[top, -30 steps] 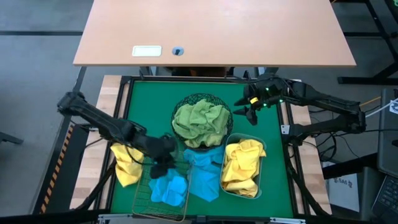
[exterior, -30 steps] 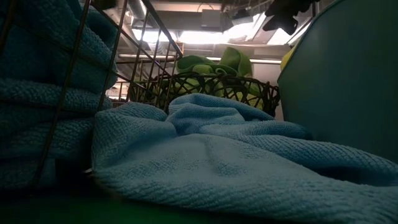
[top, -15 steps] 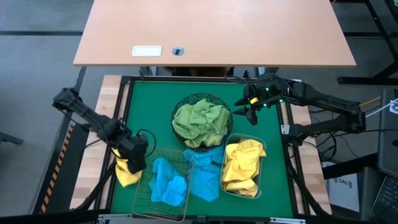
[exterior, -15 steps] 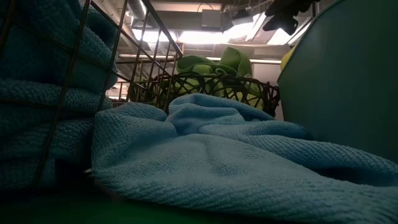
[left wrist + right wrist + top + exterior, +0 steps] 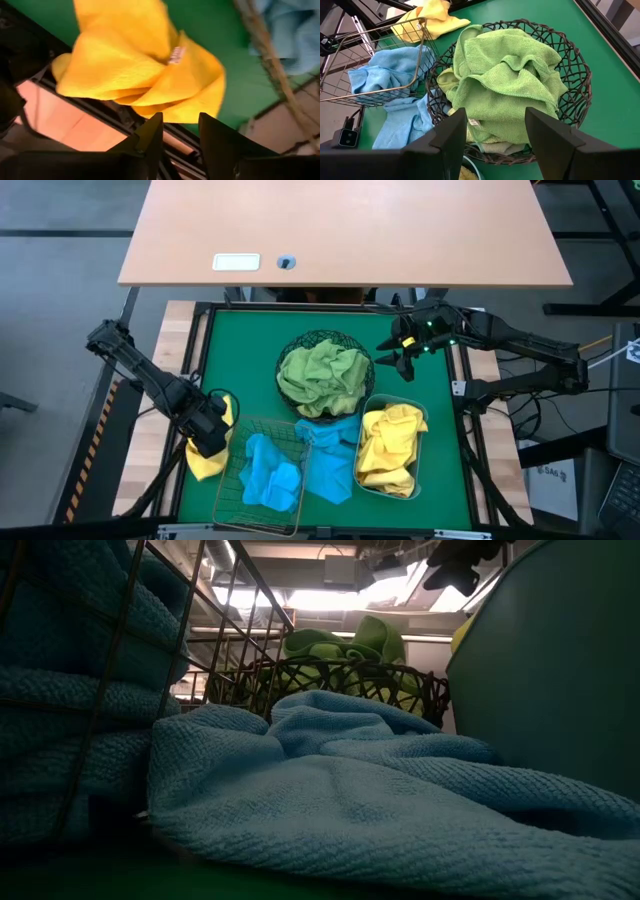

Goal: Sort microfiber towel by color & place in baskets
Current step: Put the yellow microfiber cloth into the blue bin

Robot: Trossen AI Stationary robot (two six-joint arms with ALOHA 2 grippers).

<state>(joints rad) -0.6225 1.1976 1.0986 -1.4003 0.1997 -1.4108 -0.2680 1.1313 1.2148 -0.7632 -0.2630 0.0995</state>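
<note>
Swung back off the wire basket [image 5: 262, 470], left gripper [image 5: 212, 442] now over the stray yellow towel [image 5: 207, 450] at the surface's edge, fingers parted, empty. Blue towel [image 5: 270, 476] dropped in, soft and crumpled. Right gripper [image 5: 392, 352] parked beside the mesh bowl [image 5: 324, 375], fingers apart, nothing held.

You see a green worktop [image 5: 230, 350]. Light green towels [image 5: 322, 377] fill the black mesh bowl [image 5: 325, 340]; yellow towels [image 5: 388, 448] fill the bluish translucent tub [image 5: 422, 442]; sky-blue towels [image 5: 270, 475] sit in the copper wire basket [image 5: 228, 480]. A lone yellow towel [image 5: 208, 452] lies at lower left.
</note>
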